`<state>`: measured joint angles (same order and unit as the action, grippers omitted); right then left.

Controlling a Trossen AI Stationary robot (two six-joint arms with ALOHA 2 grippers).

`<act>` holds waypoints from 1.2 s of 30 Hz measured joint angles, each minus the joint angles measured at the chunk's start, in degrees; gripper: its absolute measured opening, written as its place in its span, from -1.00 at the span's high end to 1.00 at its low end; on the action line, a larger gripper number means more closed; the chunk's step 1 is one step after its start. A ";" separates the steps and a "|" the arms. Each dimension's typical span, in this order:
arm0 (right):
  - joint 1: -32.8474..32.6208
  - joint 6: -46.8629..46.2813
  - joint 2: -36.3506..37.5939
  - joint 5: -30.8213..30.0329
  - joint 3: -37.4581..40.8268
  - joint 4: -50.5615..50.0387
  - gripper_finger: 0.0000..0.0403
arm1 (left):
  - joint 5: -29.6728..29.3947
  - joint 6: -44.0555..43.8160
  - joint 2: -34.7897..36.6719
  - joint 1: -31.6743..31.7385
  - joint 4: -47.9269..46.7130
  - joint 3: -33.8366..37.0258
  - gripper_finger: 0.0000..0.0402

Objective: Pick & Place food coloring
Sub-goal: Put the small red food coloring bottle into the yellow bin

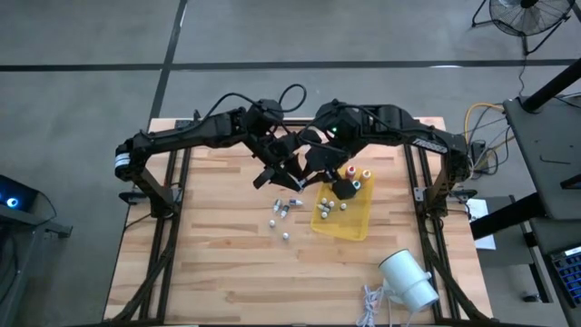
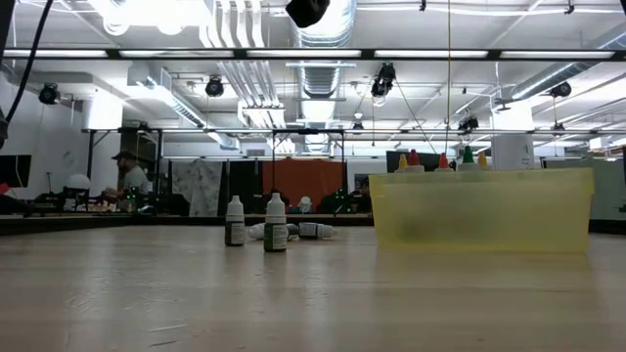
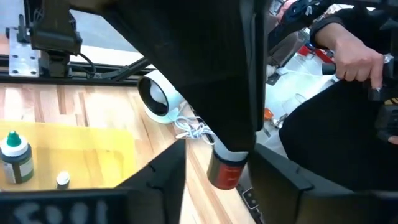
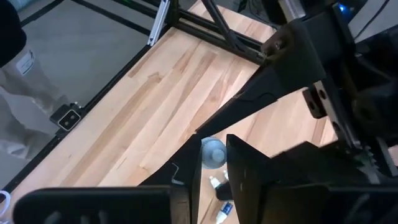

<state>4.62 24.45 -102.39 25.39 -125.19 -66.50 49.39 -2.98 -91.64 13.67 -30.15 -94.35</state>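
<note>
Wooden table (image 1: 227,263); yellow bin (image 1: 361,221) at 3 o'clock of centre.

Handover apparently in hand above bin's 9 o'clock edge.

Right gripper (image 4: 213,163) clenched on food coloring bottle (image 4: 213,151).

Left gripper (image 3: 214,180) released, straddling it.

Next: right lowers bottle into bin, releases.

Vials (image 1: 283,211) loose at 9 o'clock of bin.

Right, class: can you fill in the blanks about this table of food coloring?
1. The tray holding the colour-topped bottles is ____.
2. In the low view, ____ small bottles stand upright on the bare table.
3. The big cylinder lying beside the tray is ____.
4. In the left wrist view, the dark bottle standing in the tray has a ____ cap.

Missing words: yellow; two; white; green.
</note>
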 joint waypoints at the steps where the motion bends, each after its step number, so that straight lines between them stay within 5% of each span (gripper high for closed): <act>1: 0.00 0.00 0.00 0.00 0.00 -0.01 0.72 | -0.09 0.02 0.00 0.00 -0.04 0.00 0.25; 8: 0.00 -0.47 0.00 -0.02 0.04 -1.93 0.72 | -0.56 0.33 0.00 1.26 -1.12 0.00 0.06; 36: -1.08 -10.73 1.63 -3.48 7.31 -20.65 0.72 | -0.61 5.37 -0.02 4.98 -11.91 -0.02 0.05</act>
<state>3.54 13.72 -100.76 21.91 -117.87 -87.15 48.78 2.39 -91.66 18.65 -42.06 -94.37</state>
